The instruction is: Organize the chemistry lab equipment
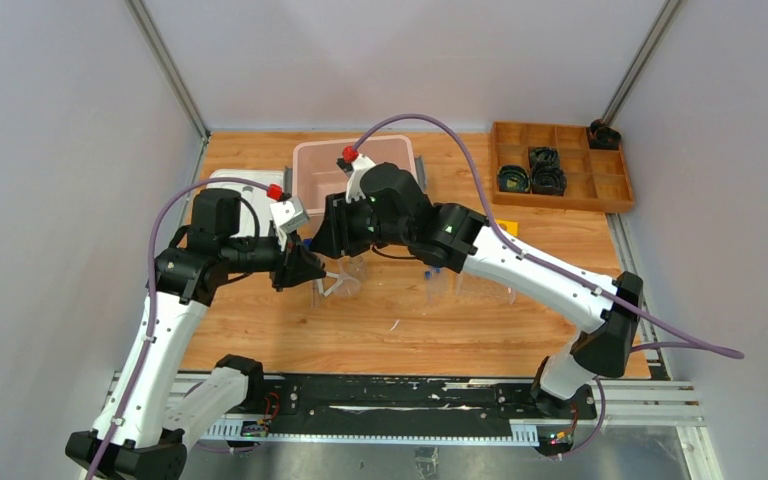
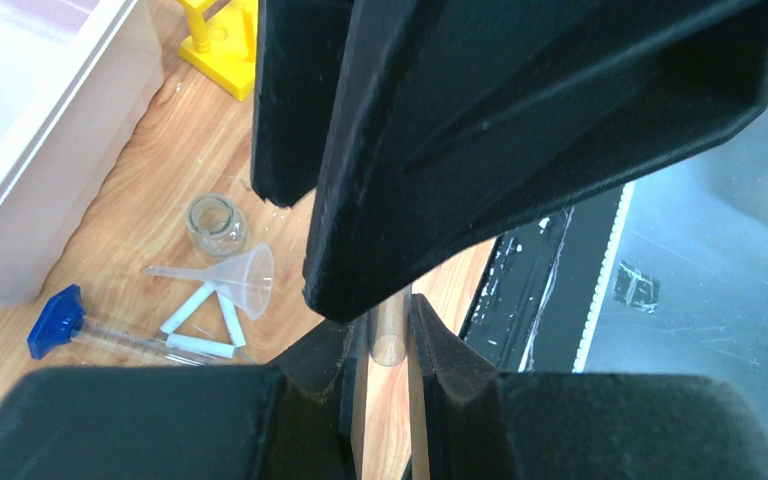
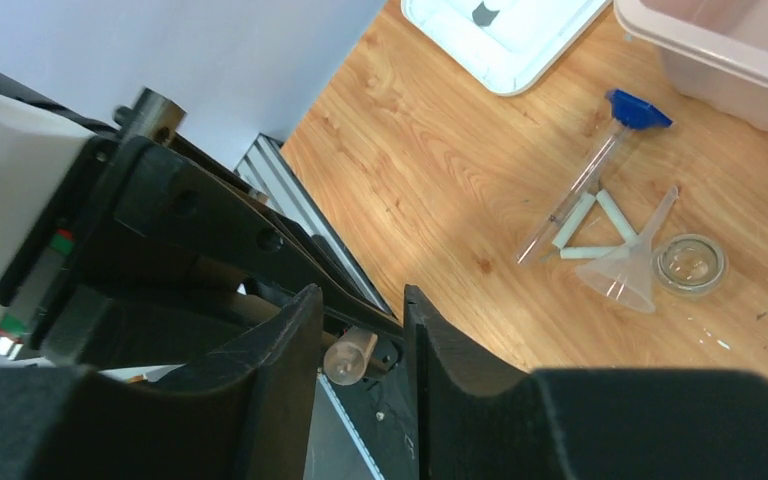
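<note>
Top external view is showing both arms reaching in over the middle of the counter [image 1: 290, 340], the left arm [image 1: 160, 330] bending up from its base and leaning right, the right arm [image 1: 530, 265] stretching far to the left, so that the two wrists are meeting almost nose to nose. Left wrist view is showing the left claw [image 2: 388, 315] clamping one clear tube [image 2: 390, 335] tightly between its fingers, held up above the counter's middle. Right wrist view is showing the right claw [image 3: 362, 292] standing apart, its fingers sitting on either side of that tube's free end, with a gap showing on one side. Lying on the wood near the claws are one funnel [image 2: 245, 280] on its side, one small beaker [image 2: 210, 222] standing just beside it, one blue-capped tube [image 2: 55, 320], and three short white sticks [image 2: 200, 345] forming a triangle under the funnel's stem. One yellow rack [image 2: 222, 45] is standing farther off.
</note>
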You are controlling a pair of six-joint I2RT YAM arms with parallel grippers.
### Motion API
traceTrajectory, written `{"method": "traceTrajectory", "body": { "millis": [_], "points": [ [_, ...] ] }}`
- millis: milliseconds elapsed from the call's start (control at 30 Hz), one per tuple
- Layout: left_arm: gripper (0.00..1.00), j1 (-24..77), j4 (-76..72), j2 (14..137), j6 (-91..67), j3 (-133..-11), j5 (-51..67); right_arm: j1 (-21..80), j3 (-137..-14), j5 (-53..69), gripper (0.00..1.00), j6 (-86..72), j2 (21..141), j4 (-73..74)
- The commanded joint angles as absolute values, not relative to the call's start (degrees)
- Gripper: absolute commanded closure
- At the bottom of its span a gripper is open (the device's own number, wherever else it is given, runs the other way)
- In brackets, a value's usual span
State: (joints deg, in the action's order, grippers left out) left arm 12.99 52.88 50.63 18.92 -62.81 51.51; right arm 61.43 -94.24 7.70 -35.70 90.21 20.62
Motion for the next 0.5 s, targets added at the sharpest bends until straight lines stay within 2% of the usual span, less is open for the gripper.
{"method": "traceTrajectory", "body": {
  "millis": [0,167,233,267,300,367,400,433,467],
  "points": [
    [1.00,13.62,53.00,50.64,20.17,-64.50,50.83,61.19,-95.93,10.78,0.64,-35.06,90.89,22.82],
    [1.00,13.62,53.00,50.85,20.37,-64.77,50.55,60.03,-95.41,12.61,0.81,-36.28,90.59,23.26],
    [1.00,13.62,53.00,50.87,20.54,-64.77,50.32,59.50,-94.88,12.94,0.92,-36.86,90.25,23.22],
    [0.98,13.62,53.00,50.93,20.64,-64.68,50.09,59.16,-94.71,13.19,0.98,-37.06,90.02,23.21],
    [0.90,13.62,53.00,51.04,20.77,-64.61,49.50,58.72,-94.47,13.57,1.00,-37.27,89.69,23.21],
    [0.83,13.62,53.00,51.39,20.91,-64.71,48.22,57.69,-93.47,14.57,1.00,-37.93,89.00,23.29],
    [0.73,13.62,53.04,51.68,20.92,-64.82,47.47,57.21,-92.71,14.70,1.00,-38.03,88.44,23.33],
    [0.51,13.62,53.00,51.92,20.28,-64.97,46.47,56.61,-91.87,14.45,1.00,-37.99,87.82,23.61],
    [0.19,13.62,53.06,52.25,19.62,-65.11,45.85,56.04,-91.01,13.97,1.00,-37.86,87.11,24.09]
  ]
}}
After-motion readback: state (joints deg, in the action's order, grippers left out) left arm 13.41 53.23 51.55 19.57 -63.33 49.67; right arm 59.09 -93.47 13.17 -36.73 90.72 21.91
